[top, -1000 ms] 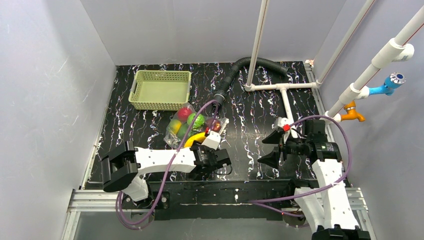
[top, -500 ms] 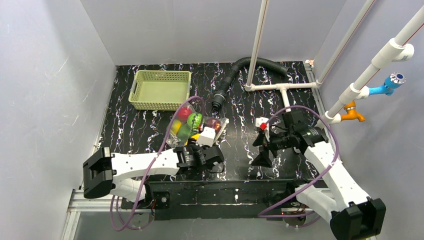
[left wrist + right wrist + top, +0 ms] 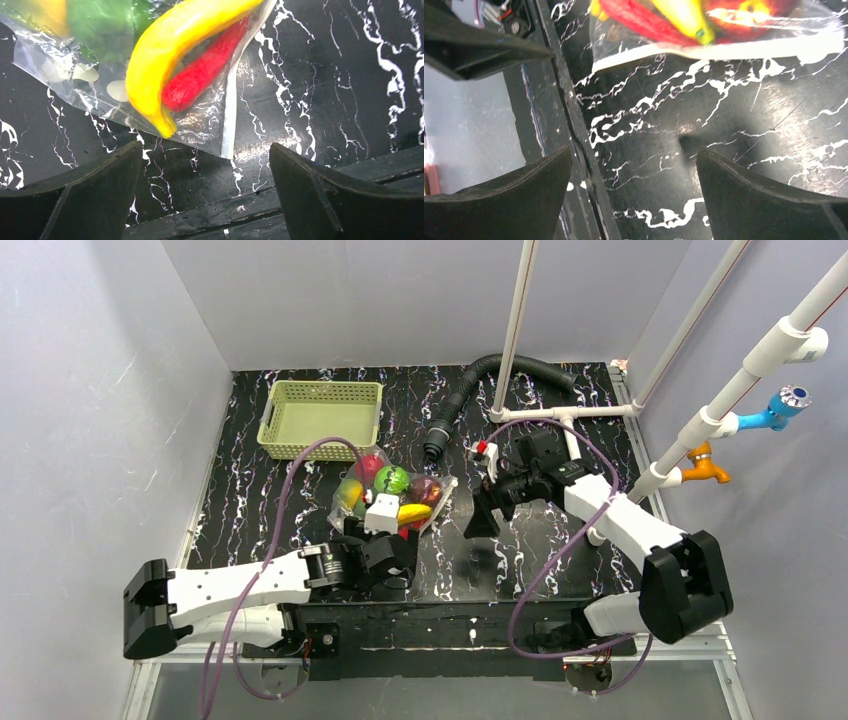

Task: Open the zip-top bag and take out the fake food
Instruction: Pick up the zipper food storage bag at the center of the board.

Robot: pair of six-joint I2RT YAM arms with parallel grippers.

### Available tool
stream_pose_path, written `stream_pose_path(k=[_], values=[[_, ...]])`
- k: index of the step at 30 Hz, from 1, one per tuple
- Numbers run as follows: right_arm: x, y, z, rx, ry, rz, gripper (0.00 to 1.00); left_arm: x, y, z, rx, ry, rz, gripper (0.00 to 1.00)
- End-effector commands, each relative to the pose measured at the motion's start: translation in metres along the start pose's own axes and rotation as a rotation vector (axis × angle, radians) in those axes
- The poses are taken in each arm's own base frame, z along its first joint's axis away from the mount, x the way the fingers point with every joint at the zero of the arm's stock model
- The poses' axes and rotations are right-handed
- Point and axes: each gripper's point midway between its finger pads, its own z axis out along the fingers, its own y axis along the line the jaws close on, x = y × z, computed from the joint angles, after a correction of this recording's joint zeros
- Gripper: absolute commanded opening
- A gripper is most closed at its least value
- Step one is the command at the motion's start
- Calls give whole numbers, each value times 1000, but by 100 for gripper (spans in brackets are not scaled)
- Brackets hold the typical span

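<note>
Just ahead of the left pincer (image 3: 206, 200) lies the zip-top bag (image 3: 197, 117), its white zip edge (image 3: 724, 50) turned toward the right pincer (image 3: 634, 195), and both pincers are wide open, holding nothing.

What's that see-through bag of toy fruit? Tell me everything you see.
The zip-top bag is clear, crinkly plastic with white oval spots and a white strip along one edge. It lies on the black marbled table, bulging with a yellow banana, red chili and green pieces. Nothing grips it.

Clear, crinkly plastic zip-top bag (image 3: 210, 125) — glossy plastic banana (image 3: 170, 55) — shiny black marbled tabletop (image 3: 325, 100).
</note>
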Motion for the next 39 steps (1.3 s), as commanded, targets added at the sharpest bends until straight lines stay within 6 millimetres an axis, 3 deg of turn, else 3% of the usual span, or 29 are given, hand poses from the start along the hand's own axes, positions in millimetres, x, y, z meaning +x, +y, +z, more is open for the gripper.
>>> stream_pose_path(k=[1, 6, 10, 17, 23, 30, 37, 39], values=[[-44, -11, 6, 15, -100, 36, 100, -12, 9, -3, 19, -73, -83, 98], [-63, -36, 9, 110, -167, 69, 100, -14, 20, -4, 26, -85, -120, 98], [-76, -66, 16, 225, -233, 229, 100, -20, 26, -6, 23, -93, -139, 98], [-58, -91, 45, 215, -206, 434, 100, -20, 33, -9, 22, -97, -150, 98], [-66, -96, 63, 120, -265, 463, 100, -19, 36, -10, 21, -100, -163, 98], [-61, -94, 83, 2, -305, 571, 75, -17, 38, -11, 19, -95, -177, 98], [-55, -98, 92, -27, -310, 668, 71, -17, 40, -11, 16, -98, -186, 98], [-54, -98, 93, -34, -314, 688, 62, -18, 40, -11, 15, -99, -187, 98]])
